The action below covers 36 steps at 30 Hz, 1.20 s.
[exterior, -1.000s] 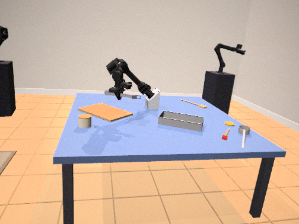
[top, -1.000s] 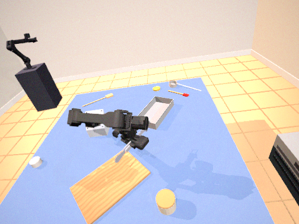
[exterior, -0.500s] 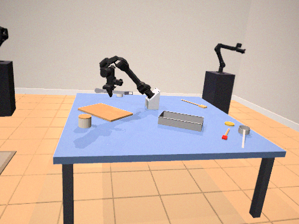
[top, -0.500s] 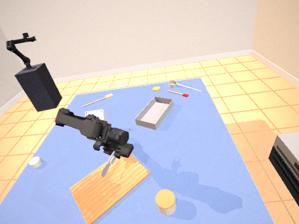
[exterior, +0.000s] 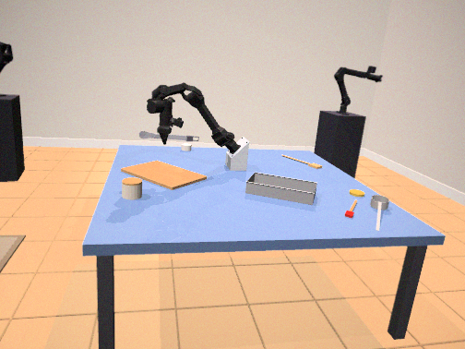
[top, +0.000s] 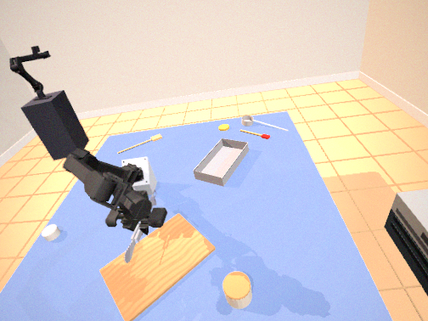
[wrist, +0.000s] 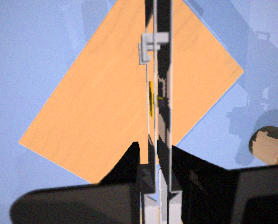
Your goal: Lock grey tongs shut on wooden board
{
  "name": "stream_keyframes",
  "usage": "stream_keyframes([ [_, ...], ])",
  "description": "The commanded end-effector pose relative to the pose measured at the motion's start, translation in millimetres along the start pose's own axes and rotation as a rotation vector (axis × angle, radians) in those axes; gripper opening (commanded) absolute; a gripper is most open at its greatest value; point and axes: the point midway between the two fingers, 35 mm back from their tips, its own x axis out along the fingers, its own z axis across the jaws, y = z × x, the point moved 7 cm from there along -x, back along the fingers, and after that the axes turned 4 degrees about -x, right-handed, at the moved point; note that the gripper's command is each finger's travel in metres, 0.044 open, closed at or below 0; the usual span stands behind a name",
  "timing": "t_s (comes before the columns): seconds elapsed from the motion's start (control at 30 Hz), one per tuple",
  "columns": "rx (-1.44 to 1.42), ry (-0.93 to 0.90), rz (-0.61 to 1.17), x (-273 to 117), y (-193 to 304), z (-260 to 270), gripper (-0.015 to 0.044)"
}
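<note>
My gripper [top: 142, 228] [exterior: 164, 140] [wrist: 147, 145] points down, shut on the grey tongs [top: 130, 250] [exterior: 149, 136] [wrist: 159, 38]. The tongs are held in the air, nearly level, well above the wooden board [top: 170, 271] [exterior: 161, 174] [wrist: 90, 115]. In the exterior view their rounded tips point left and the other end points right. In the wrist view their two arms run close side by side with a narrow gap. Whether the lock is engaged cannot be seen. The roasting tin [top: 209, 180] [exterior: 277, 195] stands apart, with no tongs on it.
A jar with an orange lid [top: 237, 290] [exterior: 132, 189] [wrist: 266, 145] stands near the board. A small white pot [top: 51, 233] [exterior: 185, 148] is on the other side. A brush [top: 140, 143], a yellow disc [top: 223, 127], a red-headed tool [top: 265, 137] and a saucepan [top: 247, 121] lie farther off.
</note>
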Motion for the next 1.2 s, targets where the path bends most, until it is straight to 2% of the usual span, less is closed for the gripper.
stream_keyframes([
  [0.0, -0.031, 0.004, 0.002, -1.5, 0.7, 5.6, -0.0150],
  [0.3, -0.044, 0.014, 0.035, 0.6, 0.6, 2.5, -0.0150],
  [1.17, -0.137, 0.047, 0.493, 19.7, -16.1, -27.0, -0.0150],
])
